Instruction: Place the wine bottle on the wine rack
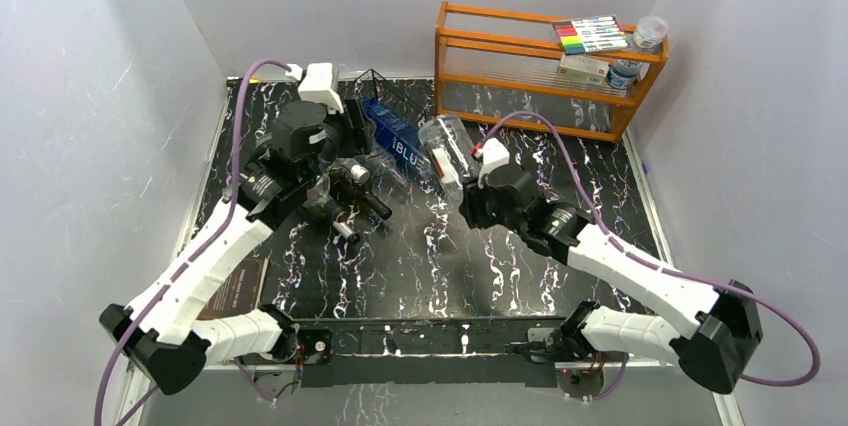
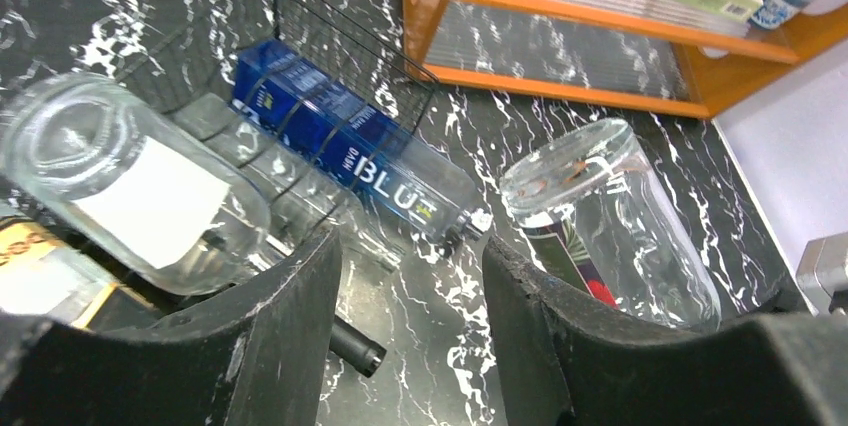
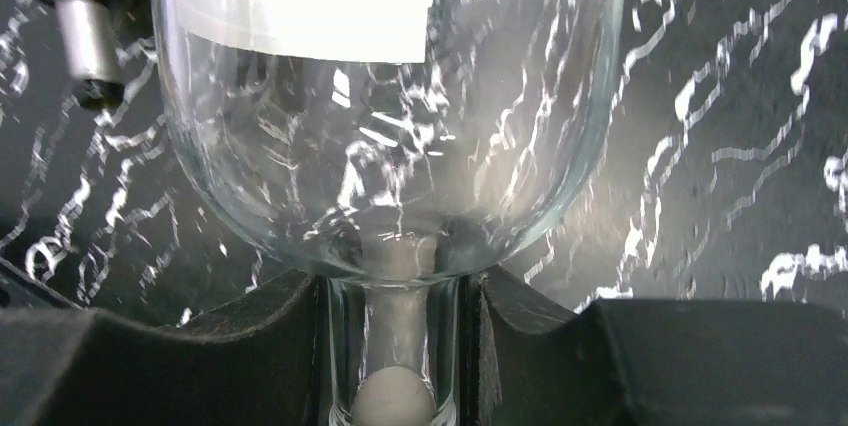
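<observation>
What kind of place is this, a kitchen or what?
Probably a robot test cell, not a kitchen: bare white walls box in a marbled black table, and a wine rack and orange shelf sit as props.

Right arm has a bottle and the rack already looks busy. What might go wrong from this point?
1. The right gripper pinches the clear bottle only at its thin neck, so the wide body could swing or slip.
2. The wire rack already holds a blue bottle, with a second clear bottle beside it. The incoming one may knock them.
3. The open left gripper hovers by the rack and may block the approach.
</observation>
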`<state>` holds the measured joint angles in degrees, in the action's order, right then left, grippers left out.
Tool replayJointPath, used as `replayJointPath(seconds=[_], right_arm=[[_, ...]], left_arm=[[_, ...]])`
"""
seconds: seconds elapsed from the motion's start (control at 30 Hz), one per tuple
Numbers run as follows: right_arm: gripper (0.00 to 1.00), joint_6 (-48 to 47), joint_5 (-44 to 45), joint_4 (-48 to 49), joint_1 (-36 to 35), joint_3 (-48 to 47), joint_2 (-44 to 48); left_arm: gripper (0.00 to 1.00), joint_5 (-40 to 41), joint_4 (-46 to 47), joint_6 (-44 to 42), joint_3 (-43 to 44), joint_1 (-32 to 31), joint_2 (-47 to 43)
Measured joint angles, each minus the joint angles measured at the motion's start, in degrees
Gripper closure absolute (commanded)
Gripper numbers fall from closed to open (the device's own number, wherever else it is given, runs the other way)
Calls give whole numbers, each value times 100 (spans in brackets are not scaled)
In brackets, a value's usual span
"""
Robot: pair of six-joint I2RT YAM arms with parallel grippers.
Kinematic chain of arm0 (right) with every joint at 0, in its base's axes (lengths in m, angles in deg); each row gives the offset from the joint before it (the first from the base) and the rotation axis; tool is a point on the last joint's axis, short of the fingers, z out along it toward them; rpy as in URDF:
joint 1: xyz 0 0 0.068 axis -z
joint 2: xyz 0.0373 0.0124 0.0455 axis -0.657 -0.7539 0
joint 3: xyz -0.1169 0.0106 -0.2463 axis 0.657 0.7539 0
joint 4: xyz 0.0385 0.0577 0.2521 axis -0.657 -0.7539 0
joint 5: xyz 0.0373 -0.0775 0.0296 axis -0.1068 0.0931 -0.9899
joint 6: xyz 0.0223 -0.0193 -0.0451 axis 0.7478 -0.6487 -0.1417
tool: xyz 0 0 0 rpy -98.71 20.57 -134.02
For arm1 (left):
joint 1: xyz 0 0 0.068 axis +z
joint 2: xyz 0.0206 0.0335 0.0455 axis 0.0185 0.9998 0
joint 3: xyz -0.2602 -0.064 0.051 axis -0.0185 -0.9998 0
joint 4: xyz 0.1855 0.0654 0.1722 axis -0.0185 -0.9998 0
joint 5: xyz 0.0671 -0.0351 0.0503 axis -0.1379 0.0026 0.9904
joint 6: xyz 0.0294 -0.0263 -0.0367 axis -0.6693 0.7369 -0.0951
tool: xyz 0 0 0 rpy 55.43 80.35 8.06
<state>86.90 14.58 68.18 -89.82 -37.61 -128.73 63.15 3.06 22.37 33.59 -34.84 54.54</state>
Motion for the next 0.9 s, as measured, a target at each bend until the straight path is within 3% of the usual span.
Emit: replayJointPath(seconds=[0.4, 0.67, 0.9], right_arm=[[100, -470, -428, 1207, 0, -1440, -1770], [100, -555, -1113, 1316, 168, -2472, -2881], [100, -385, -1797, 1217, 575, -3532, -4009]], left_arm=[[41, 986, -352, -404, 70, 0, -1252], [39, 1379, -369, -409, -157, 0, -1873], [37, 1397, -466, -348, -247, 4, -1832]])
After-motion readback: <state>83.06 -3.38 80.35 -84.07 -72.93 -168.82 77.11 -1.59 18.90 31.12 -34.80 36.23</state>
